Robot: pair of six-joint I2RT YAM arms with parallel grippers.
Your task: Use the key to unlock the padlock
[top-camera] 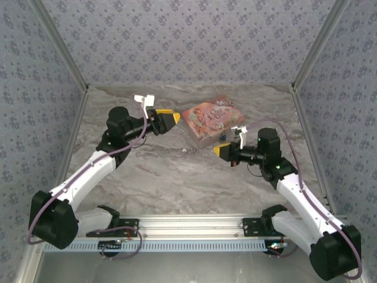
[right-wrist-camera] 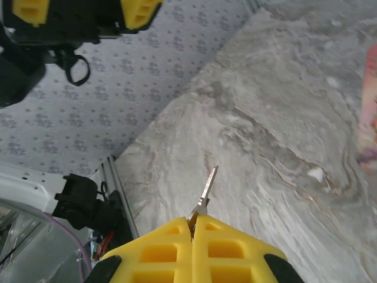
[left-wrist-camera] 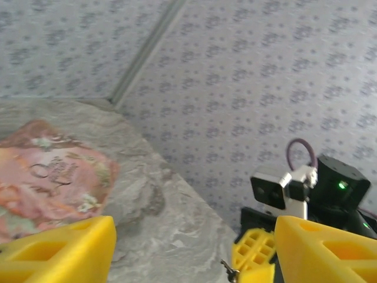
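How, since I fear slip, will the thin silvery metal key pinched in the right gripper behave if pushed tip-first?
Probably stiff: the thin silvery metal key sticks out straight, unsagging. It may pivot or slip, since the right gripper pinches just its head. Likely light, being so slim.

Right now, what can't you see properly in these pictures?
The padlock: in the top view it is too small, just a bluish speck by the pink box; keyhole and shackle cannot be made out.
The key: in the right wrist view its head is hidden inside the shut right end effector.
The pink box: in the left wrist view it is blurred and cut off by the left edge.
The left end effector: in the left wrist view it is open, its fingers cut off by the bottom edge.
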